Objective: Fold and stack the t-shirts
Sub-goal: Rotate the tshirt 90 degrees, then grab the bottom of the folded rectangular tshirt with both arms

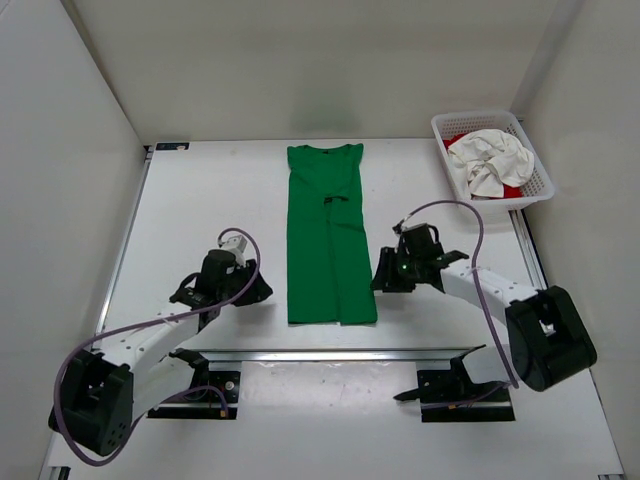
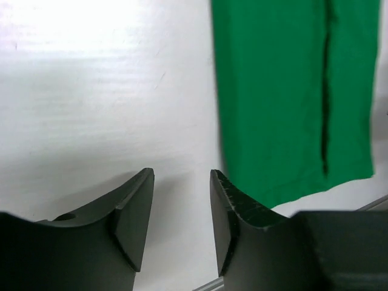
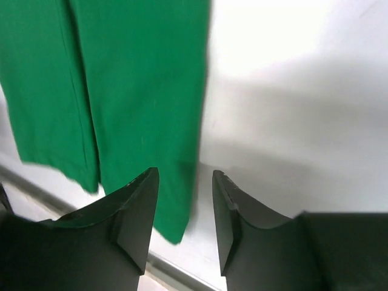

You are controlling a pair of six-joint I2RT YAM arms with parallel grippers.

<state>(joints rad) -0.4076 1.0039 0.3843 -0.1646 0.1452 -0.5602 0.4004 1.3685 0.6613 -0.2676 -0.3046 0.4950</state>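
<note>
The green t-shirt (image 1: 328,235) lies flat in the middle of the table, folded lengthwise into a long narrow strip, collar at the far end. It also shows in the left wrist view (image 2: 291,91) and the right wrist view (image 3: 121,91). My left gripper (image 1: 262,290) is open and empty, just left of the shirt's near hem. My right gripper (image 1: 380,280) is open and empty, just right of the near hem. The off-white t-shirt (image 1: 488,160) lies crumpled in the basket, on top of the red t-shirt (image 1: 513,190), which barely shows.
A white mesh basket (image 1: 540,180) stands at the far right corner. White walls enclose the table on three sides. A metal rail (image 1: 400,353) runs across near the arm bases.
</note>
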